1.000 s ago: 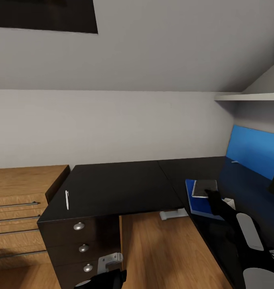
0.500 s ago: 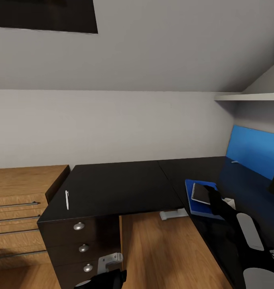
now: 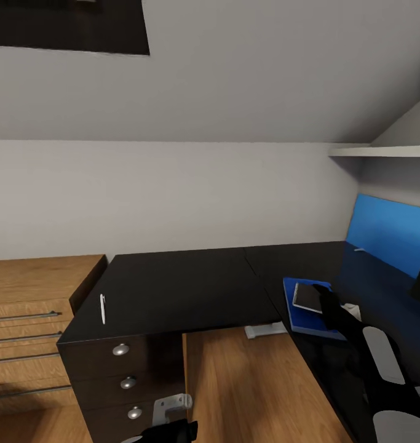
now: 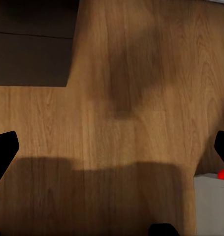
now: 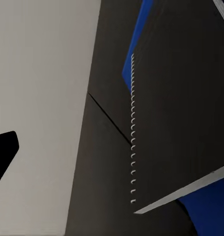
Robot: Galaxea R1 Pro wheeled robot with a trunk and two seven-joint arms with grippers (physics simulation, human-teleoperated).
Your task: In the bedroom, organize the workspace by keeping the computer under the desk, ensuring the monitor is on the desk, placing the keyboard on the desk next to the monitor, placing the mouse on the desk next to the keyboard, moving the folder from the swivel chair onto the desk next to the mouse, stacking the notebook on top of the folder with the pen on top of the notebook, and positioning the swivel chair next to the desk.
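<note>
Black tabletop lies in the lower part of my head view: the L-shaped table (image 3: 191,283) runs along the white wall and turns toward me on the right. On that right wing lies the blue folder (image 3: 299,307), flat, with the dark-grey notebook (image 3: 308,296) resting on top of it. My right claw (image 3: 325,298) sits at the notebook's near edge, apparently touching it, but I cannot tell from here whether its fingers are closed on it or parted. In the right wrist view the notebook (image 5: 180,108), with its white spiral binding, lies close under the camera, blue folder (image 5: 139,34) showing past its edge. The pen (image 3: 103,307) lies well apart, near the left edge of the table above the drawer unit (image 3: 126,381). A light-wood chest (image 3: 31,320) stands just beside that end. My left claw (image 4: 112,147) hangs spread wide above the wood floor (image 4: 121,98), holding nothing.
</note>
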